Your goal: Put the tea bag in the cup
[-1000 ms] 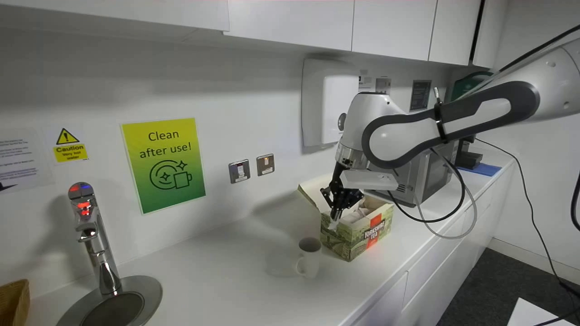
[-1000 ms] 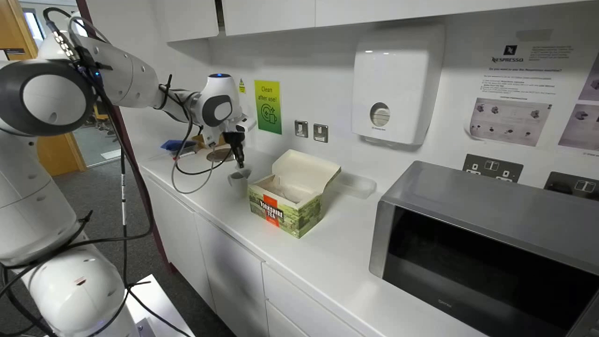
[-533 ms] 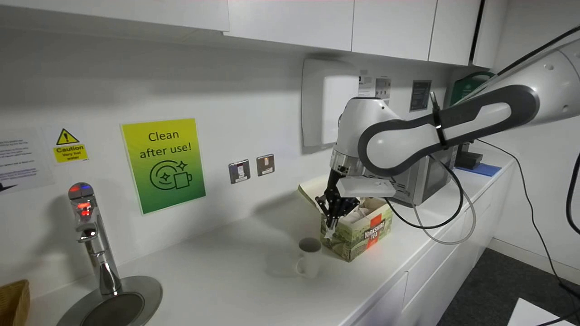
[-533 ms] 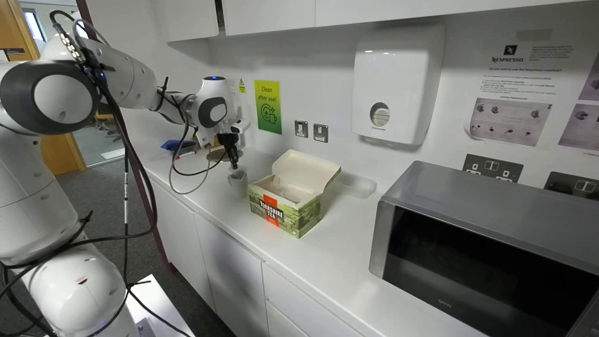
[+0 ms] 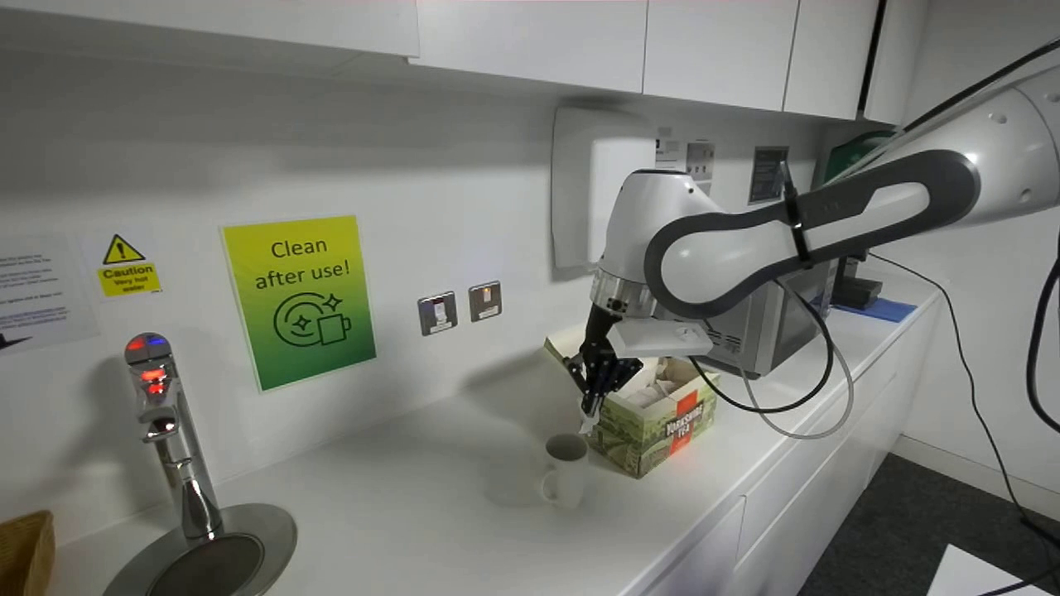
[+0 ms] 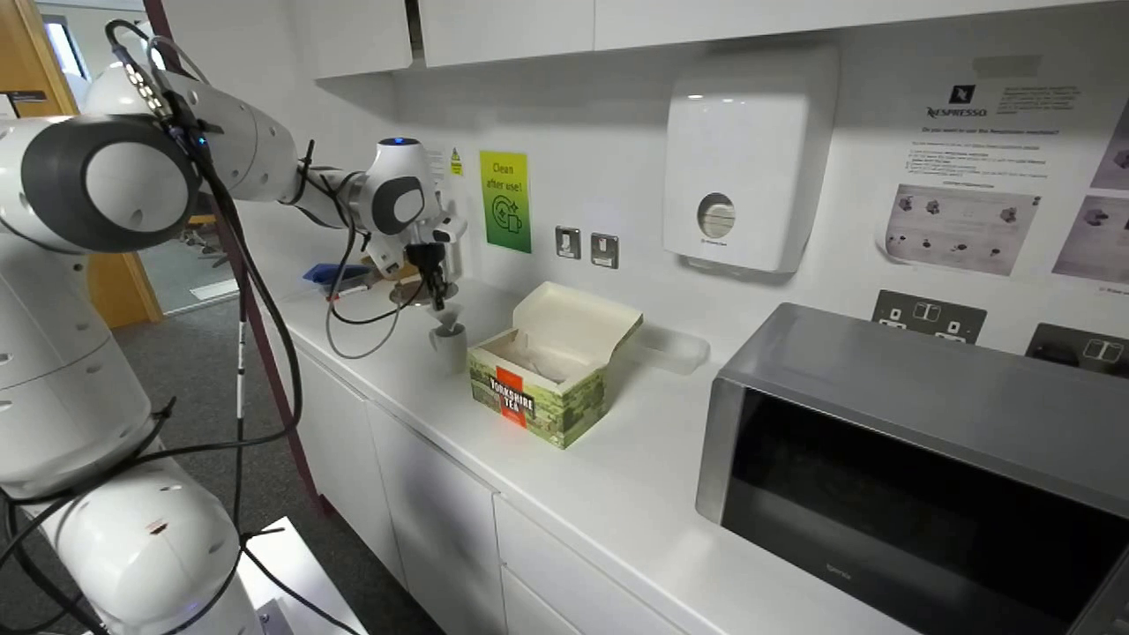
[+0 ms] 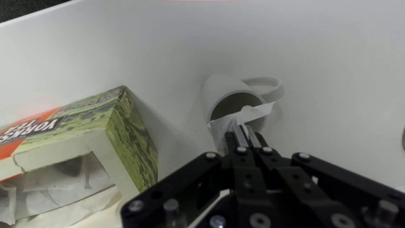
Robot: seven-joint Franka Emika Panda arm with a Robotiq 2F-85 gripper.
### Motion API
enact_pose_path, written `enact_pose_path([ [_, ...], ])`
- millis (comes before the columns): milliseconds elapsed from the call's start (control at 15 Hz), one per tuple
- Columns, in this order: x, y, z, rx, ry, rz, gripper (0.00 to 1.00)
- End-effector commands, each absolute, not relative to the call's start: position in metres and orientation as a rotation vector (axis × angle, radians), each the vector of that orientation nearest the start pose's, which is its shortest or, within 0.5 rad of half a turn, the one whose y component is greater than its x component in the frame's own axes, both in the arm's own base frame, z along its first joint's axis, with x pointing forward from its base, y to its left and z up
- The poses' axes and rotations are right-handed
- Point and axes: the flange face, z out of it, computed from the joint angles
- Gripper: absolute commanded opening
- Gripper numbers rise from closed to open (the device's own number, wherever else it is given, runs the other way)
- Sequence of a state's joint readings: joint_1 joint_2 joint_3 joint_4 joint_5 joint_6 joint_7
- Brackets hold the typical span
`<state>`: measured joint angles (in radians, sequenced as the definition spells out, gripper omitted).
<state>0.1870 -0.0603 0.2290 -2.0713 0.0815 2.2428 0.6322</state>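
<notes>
Gripper pinches the bag mid-frame, above the cup but seemingly off-centre, so an early release could leave it hanging half out.

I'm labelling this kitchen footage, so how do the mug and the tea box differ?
The mug looks plain white; the tea box is printed green and orange. The mug is round with a side handle; the tea box is rectangular with a raised lid. The mug is smaller than the tea box. Both stand on the counter, open at the top.
</notes>
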Motion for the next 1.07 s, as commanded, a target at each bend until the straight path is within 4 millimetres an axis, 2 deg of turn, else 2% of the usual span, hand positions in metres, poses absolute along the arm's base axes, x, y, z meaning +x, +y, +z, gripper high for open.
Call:
enact_pose_path([
  [0, 0.520, 0.230, 0.485, -2.925, 0.329, -0.271, 0.00],
  [533, 0.546, 0.236, 0.466, -2.926, 0.332, -0.226, 0.00],
  [1000, 0.554, 0.246, 0.452, -2.929, 0.323, -0.188, 0.00],
])
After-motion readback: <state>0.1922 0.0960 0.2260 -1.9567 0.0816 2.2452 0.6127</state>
